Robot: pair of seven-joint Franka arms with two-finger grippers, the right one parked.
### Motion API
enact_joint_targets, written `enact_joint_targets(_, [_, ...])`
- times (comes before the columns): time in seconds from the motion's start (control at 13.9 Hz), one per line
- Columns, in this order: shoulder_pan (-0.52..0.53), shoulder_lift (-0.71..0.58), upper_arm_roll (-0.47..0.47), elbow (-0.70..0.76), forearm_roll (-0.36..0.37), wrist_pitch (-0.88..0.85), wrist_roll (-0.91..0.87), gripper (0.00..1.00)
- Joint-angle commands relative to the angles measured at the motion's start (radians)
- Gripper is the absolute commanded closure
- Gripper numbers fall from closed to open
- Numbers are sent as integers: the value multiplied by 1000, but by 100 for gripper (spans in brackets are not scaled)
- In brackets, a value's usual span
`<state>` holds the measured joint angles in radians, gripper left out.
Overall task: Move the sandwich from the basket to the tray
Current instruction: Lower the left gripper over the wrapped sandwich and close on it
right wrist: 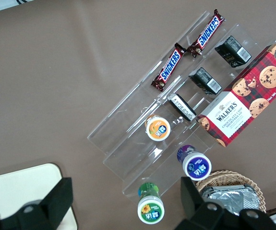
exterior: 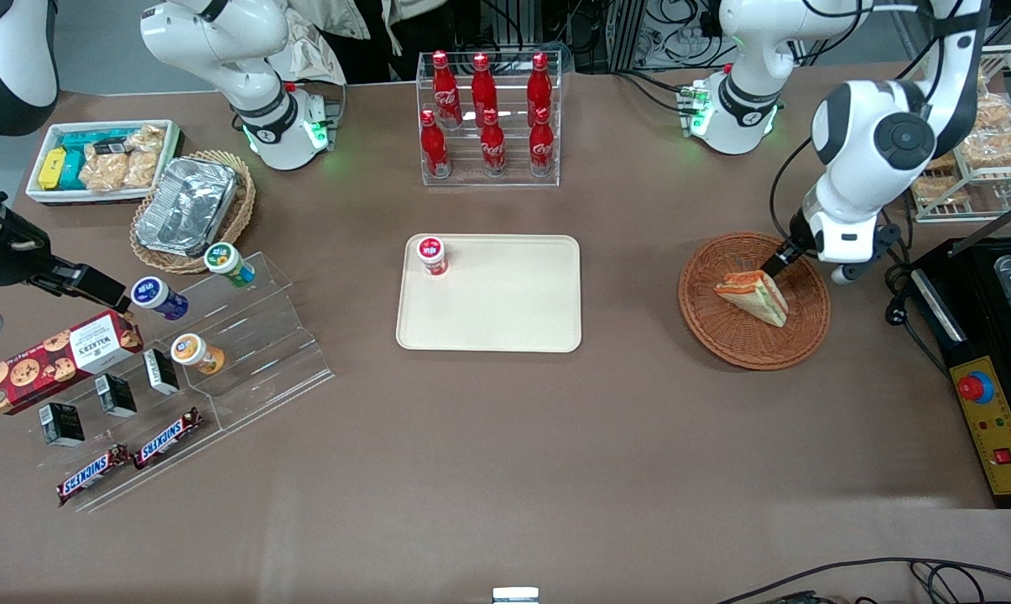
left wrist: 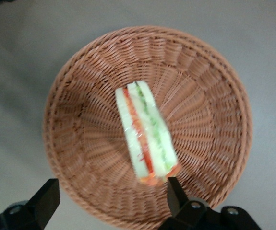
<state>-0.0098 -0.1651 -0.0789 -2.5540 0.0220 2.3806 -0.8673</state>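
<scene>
The sandwich (exterior: 753, 295), a pale wedge with red, orange and green layers, lies in the reddish-brown wicker basket (exterior: 723, 335) toward the working arm's end of the table. My left gripper (exterior: 786, 258) hovers high over the basket, well above the sandwich. In the left wrist view the gripper (left wrist: 111, 199) is open wide and empty. One finger (left wrist: 175, 194) appears close to the sandwich's (left wrist: 145, 139) orange-red end, and the other finger (left wrist: 45, 197) is over the basket's rim (left wrist: 80, 96). The cream tray (exterior: 505, 310) lies mid-table.
A small red-lidded cup (exterior: 431, 254) stands on the tray's corner. A rack of red bottles (exterior: 488, 117) stands farther from the front camera. A black control box with a red button (exterior: 987, 377) and a wire rack of snacks (exterior: 975, 151) flank the basket.
</scene>
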Motion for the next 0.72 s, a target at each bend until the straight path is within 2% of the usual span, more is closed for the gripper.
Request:
enact_joint_targets(0.0, [-12, 61, -1, 11, -1, 78, -84, 1])
enact_joint_targets(0.65, [-32, 136, 1, 5, 7, 150, -125, 1])
